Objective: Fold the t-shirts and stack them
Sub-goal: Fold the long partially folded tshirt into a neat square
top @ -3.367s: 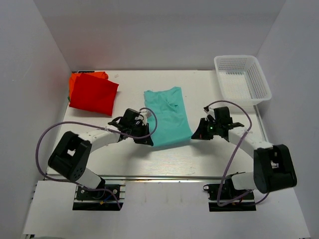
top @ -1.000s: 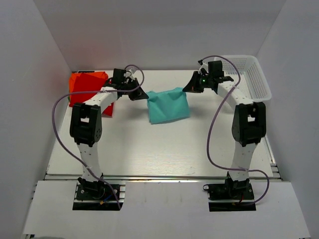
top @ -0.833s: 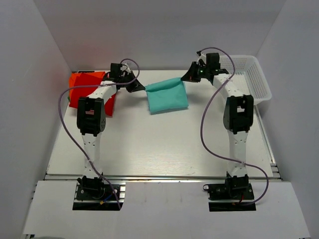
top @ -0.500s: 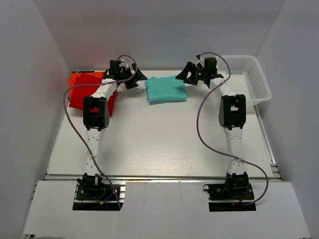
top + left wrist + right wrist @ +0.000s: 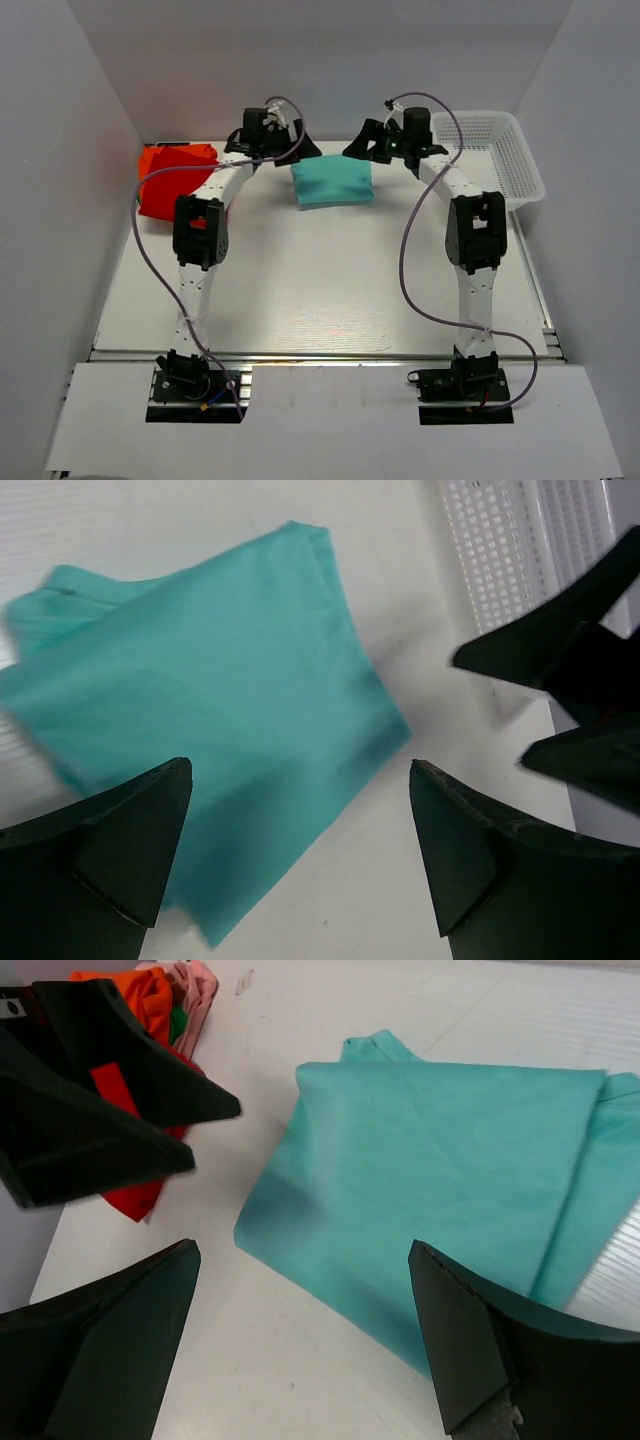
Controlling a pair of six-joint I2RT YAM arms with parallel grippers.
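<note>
The teal t-shirt (image 5: 332,183) lies folded flat at the back middle of the table, free of both grippers. It fills the left wrist view (image 5: 200,700) and the right wrist view (image 5: 450,1160). My left gripper (image 5: 301,151) hovers open just above its back left corner, jaws wide (image 5: 300,770) with nothing between them. Facing it, my right gripper (image 5: 359,148) hangs open over the back right corner (image 5: 302,1250), also empty. The red t-shirt (image 5: 172,190) lies folded at the back left, with an orange edge (image 5: 160,156) behind it.
A white mesh basket (image 5: 492,160) stands at the back right, close to the right arm. The back wall rises just behind both grippers. The right gripper's fingers (image 5: 560,640) show in the left wrist view, the left gripper's fingers (image 5: 110,1110) in the right wrist view.
Both grippers carried the teal t-shirt's near edge to the back, folding it over, then opened and let it go. They now hover above its back corners, closer together.
</note>
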